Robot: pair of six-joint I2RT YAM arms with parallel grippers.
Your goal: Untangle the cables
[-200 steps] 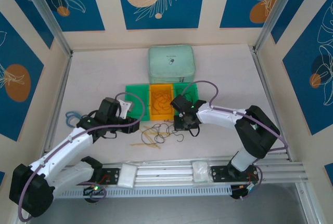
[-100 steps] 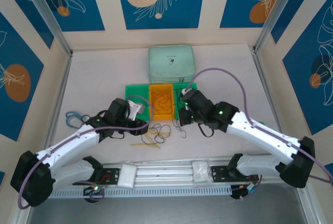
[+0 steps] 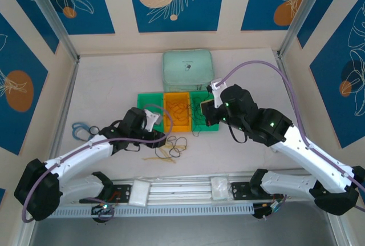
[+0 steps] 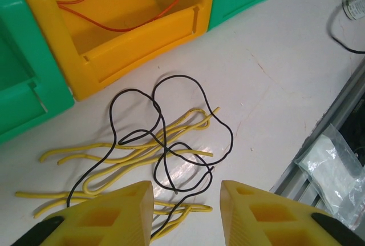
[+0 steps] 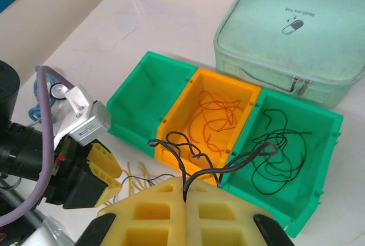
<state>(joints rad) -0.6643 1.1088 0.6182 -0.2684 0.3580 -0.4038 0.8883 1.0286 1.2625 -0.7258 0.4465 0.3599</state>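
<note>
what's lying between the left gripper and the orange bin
In the left wrist view, a loose tangle of black cable and pale yellow cables lies on the table between the open left gripper and the orange bin.

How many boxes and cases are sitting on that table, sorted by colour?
Green bins: 2, one left and one right of the orange one
Orange-yellow bin: 1
Mint zip case: 1
Total: 4
</note>
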